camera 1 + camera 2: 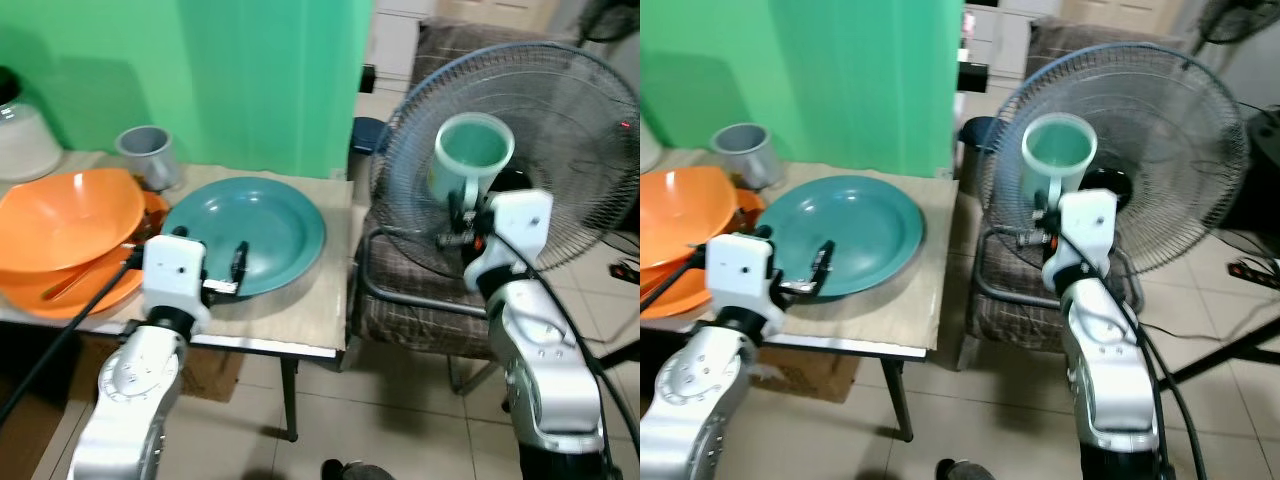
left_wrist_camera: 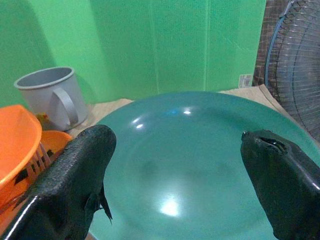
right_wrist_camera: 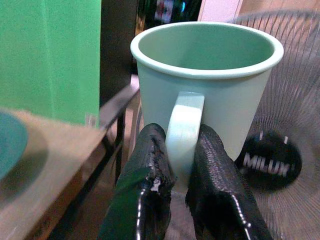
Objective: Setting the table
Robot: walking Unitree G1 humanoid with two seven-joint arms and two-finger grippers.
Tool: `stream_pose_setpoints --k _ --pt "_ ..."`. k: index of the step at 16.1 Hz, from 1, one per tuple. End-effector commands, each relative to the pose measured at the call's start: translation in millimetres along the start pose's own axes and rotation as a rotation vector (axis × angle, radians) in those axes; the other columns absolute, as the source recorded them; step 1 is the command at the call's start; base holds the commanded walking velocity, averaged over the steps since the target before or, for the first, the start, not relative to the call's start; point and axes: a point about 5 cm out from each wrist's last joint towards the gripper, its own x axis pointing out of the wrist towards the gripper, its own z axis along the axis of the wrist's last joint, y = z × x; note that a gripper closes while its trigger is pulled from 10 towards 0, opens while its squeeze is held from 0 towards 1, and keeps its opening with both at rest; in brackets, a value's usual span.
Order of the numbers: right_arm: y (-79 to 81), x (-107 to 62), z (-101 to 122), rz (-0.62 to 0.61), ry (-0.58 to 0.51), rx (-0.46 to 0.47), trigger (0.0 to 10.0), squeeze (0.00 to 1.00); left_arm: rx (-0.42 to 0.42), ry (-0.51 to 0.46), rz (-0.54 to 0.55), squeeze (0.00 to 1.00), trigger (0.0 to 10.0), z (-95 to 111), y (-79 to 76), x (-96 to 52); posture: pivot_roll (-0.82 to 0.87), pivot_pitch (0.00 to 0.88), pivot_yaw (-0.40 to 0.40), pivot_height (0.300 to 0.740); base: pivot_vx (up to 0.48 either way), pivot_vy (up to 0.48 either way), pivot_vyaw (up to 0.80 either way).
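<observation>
Right gripper clenched on pale green mug's handle, upright, at 1 o'clock | left gripper released over teal plate at 10 o'clock

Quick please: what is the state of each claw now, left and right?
Left claw: open, over the teal plate, holding nothing.
Right claw: closed on the handle of the mint green mug.
</observation>
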Motion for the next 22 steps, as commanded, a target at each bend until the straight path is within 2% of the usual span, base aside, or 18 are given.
stream_pose_setpoints --k 1,3,6,8,11,14,18,22 --pt "3.4 -1.9 0 0.017 0.006 0.003 10.0 0.00 0.009 0.000 0.022 0.00 10.0 1 3.1 -0.5 0.10 0.000 -0.039 0.740 0.000 0.000 -0.75" --pt "8.7 -3.9 -6 0.047 0.032 0.006 10.0 0.00 -0.002 -0.007 0.048 0.00 10.0 3 4.1 -0.3 0.11 0.000 -0.047 0.740 0.000 0.000 -0.75" --pt "12.4 -3.9 -14 0.055 0.069 0.004 10.0 0.00 0.003 0.014 0.028 0.00 10.0 0 -0.4 -7.7 0.12 0.000 -0.058 0.740 0.000 0.000 -0.75" --pt "10.4 -2.0 -13 0.010 0.057 0.050 10.0 0.00 0.039 -0.001 -0.022 0.00 10.0 4 -4.9 -9.3 0.13 0.000 -0.066 0.740 0.000 0.000 -0.75" --pt "5.6 -1.0 -14 -0.030 0.054 0.080 10.0 0.00 0.021 0.012 -0.025 0.00 10.0 4 -6.3 -6.3 0.12 0.000 -0.047 0.740 0.000 0.000 -0.75" --pt "3.2 1.2 -11 -0.070 0.053 0.082 10.0 0.00 -0.007 0.033 -0.008 0.00 10.0 2 -5.1 -4.5 0.10 0.000 -0.036 0.740 0.000 0.000 -0.75" --pt "0.1 -1.7 -11 -0.084 0.063 0.083 10.0 0.00 0.004 -0.010 0.055 0.00 10.0 5 -0.2 -2.8 0.10 0.000 -0.030 0.740 0.000 0.000 -0.75" --pt "-8.7 0.6 -9 -0.124 0.065 0.070 10.0 0.00 -0.031 -0.026 -0.005 0.00 10.0 7 -5.9 -1.8 0.09 0.000 -0.036 0.740 0.000 0.000 -0.75"
